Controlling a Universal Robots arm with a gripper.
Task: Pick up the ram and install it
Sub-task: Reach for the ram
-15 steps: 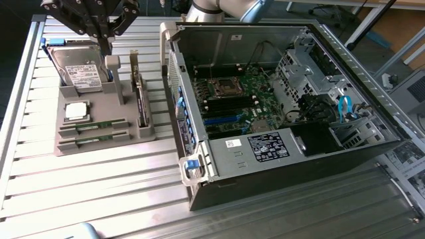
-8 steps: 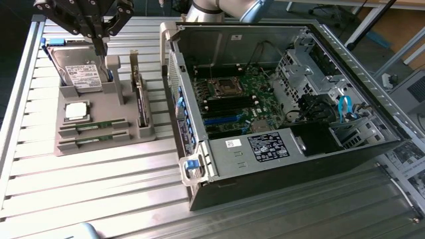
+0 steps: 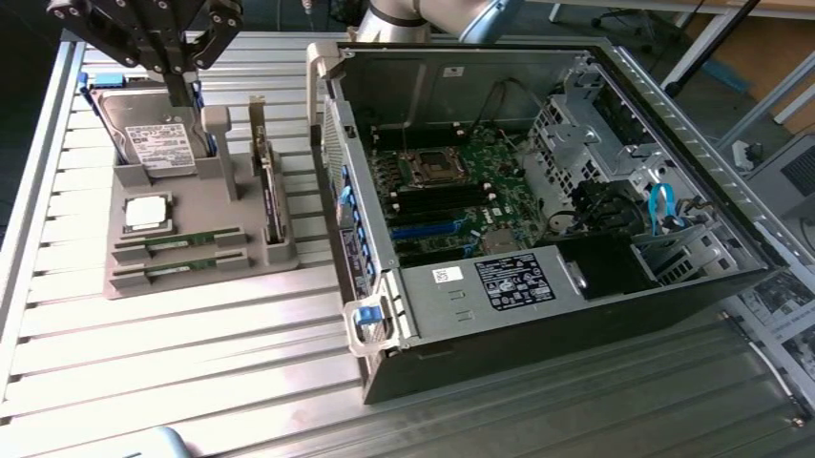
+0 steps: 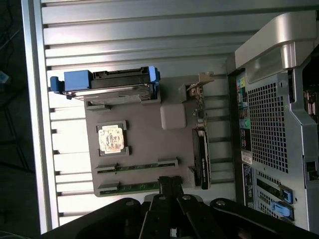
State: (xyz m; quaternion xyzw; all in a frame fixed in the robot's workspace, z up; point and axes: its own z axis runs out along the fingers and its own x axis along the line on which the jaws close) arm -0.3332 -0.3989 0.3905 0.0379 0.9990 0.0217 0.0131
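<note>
The tool (image 4: 169, 180), pressed together and empty, hung above the tray (image 4: 149, 144), a ram (image 4: 135, 187) lying slotted below it.

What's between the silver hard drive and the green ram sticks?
The square silver processor chip, in its pocket on the grey plastic tray, between the silver hard drive and the flat green ram stick. The exterior view shows it.

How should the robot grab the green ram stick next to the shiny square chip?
Take the ram by its long top edge, near the middle, with one finger on each flat face, coming straight down from above. It seems to stand on edge in a slot of the gray holder, so only that top strip is free.
</note>
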